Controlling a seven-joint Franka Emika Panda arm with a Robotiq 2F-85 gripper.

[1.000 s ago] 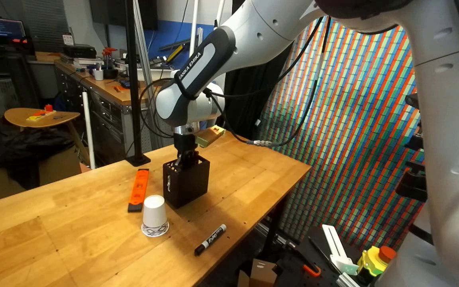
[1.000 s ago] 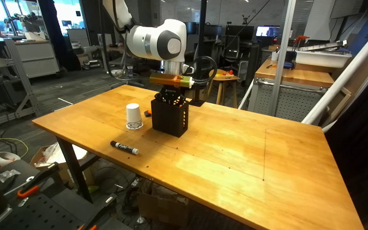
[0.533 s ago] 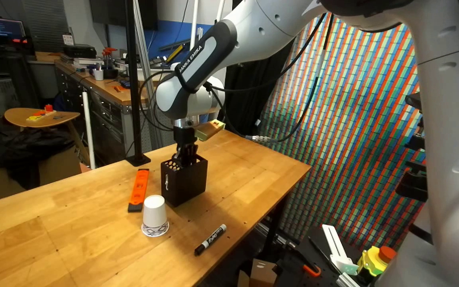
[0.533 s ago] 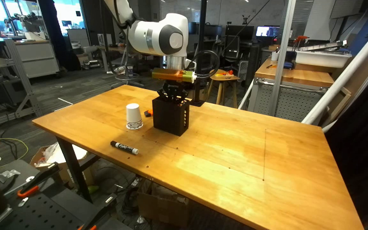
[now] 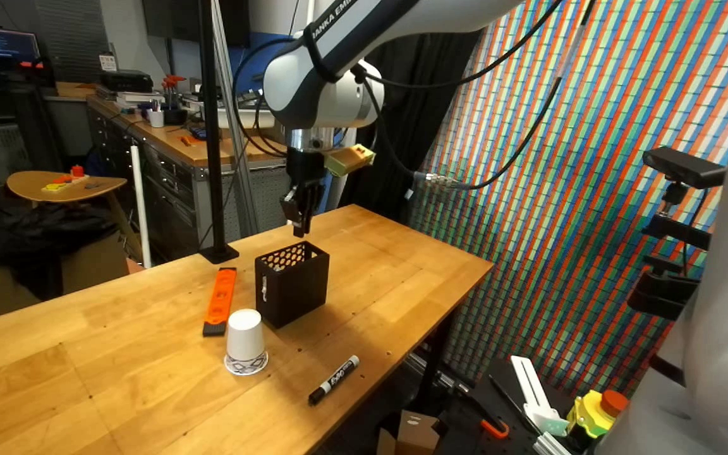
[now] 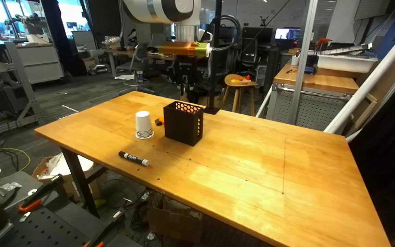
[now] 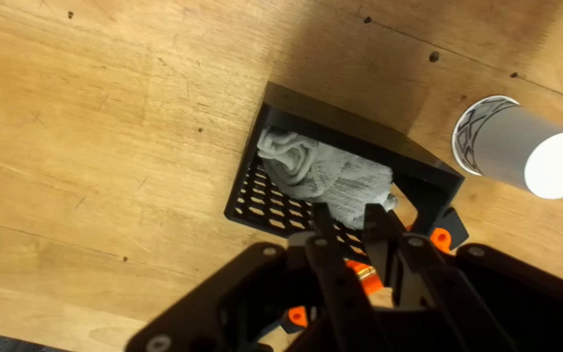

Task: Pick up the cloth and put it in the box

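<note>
The black box [image 5: 292,291] [image 6: 182,125] [image 7: 330,105] stands upright on the table, its top uncovered and its sides perforated. Inside it lies the crumpled off-white cloth [image 7: 345,171], seen clearly only in the wrist view; in the first exterior view a bit of it shows through the box's side, in the second the walls hide it. My gripper [image 5: 301,229] [image 6: 186,96] [image 7: 349,212] hangs above the box, clear of its rim. A gap shows between the dark fingers [image 7: 378,220] and they hold nothing. From the wrist camera their tips overlap the perforated wall and the cloth's lower edge.
An upturned white paper cup [image 5: 245,338] [image 6: 143,124] [image 7: 501,142] stands close to the box. An orange level [image 5: 220,300] lies behind the cup. A black marker [image 5: 333,380] [image 6: 133,159] lies near the table's edge. A black post [image 5: 213,164] rises at another edge.
My gripper has risen out of the box's top, where its fingers were hidden inside, and now hangs above it with the jaws apart. The box shifted very slightly early on.
</note>
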